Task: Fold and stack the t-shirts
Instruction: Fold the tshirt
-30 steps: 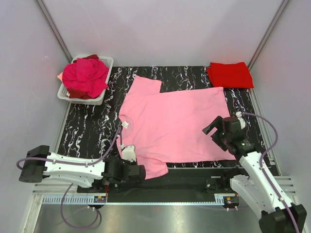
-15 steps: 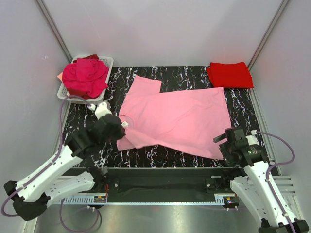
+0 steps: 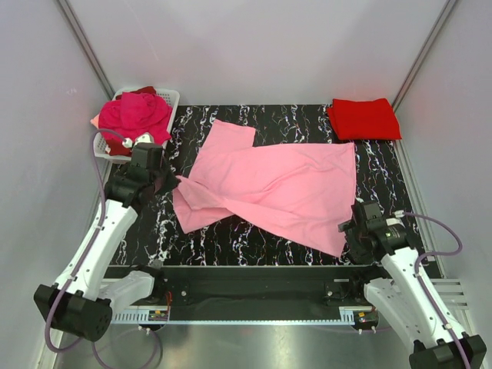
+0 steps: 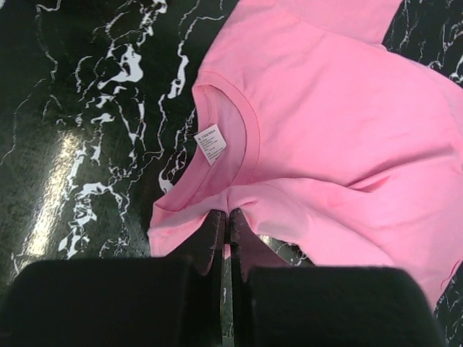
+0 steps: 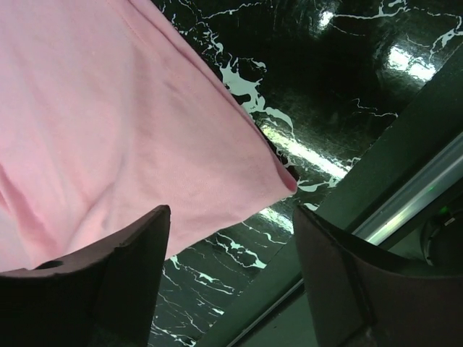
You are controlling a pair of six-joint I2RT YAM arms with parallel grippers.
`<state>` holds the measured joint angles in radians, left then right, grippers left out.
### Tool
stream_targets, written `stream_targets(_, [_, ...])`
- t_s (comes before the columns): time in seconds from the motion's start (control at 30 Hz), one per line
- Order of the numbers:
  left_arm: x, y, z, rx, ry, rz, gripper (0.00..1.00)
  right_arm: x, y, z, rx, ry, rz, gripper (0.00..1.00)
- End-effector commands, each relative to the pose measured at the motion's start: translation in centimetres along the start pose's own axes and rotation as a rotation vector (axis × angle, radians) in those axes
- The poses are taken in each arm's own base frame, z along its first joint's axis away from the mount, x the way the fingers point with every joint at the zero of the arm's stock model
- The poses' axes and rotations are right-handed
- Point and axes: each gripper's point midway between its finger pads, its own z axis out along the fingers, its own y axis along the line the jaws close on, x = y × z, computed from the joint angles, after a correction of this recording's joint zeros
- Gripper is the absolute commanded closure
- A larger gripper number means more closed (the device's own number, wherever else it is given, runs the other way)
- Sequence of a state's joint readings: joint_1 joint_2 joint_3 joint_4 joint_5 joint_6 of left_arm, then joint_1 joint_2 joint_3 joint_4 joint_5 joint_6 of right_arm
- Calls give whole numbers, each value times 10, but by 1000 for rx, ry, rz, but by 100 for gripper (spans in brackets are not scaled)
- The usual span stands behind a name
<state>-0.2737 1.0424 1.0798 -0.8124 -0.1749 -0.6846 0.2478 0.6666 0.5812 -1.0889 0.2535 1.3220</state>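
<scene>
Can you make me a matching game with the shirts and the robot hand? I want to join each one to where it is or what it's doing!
Things:
1. light pink cotton t-shirt
2. bright red cotton t-shirt
3. magenta cotton shirt
4. right gripper

Places or states:
A. heaped in the white plastic mesh basket
B. open, holding nothing
C. folded, at the far right corner of the black marbled table
D. pinched by the shut left gripper

Pairs: 1-D, 2-C, 3-A, 4-B.
</scene>
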Motion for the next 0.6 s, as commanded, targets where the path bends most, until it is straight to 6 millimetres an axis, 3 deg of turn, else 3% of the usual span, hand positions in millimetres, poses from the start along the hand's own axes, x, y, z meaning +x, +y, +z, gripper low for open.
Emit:
stream_targets(0.0, [-4, -11, 5, 74, -6, 22, 100, -9, 4, 4, 7, -50, 29, 28])
stream_targets(0.1, [-8, -9, 7, 77, -8, 4, 100, 7, 8, 15, -9, 25, 31, 37])
stream_targets(0.13, [-9, -10, 8, 80, -5, 1, 100, 23, 9, 23, -27, 99, 30, 39])
stream_targets(0.23, [-8, -12, 9, 88, 0, -1, 100, 43, 0, 35, -6, 180, 10, 43])
stream_targets(0.3, [-8, -12, 9, 90, 0, -5, 100, 39, -2, 34, 8, 163, 8, 46])
stream_targets(0.57, [-7, -15, 4, 118, -3, -20, 100, 34, -5, 33, 8, 136, 5, 41])
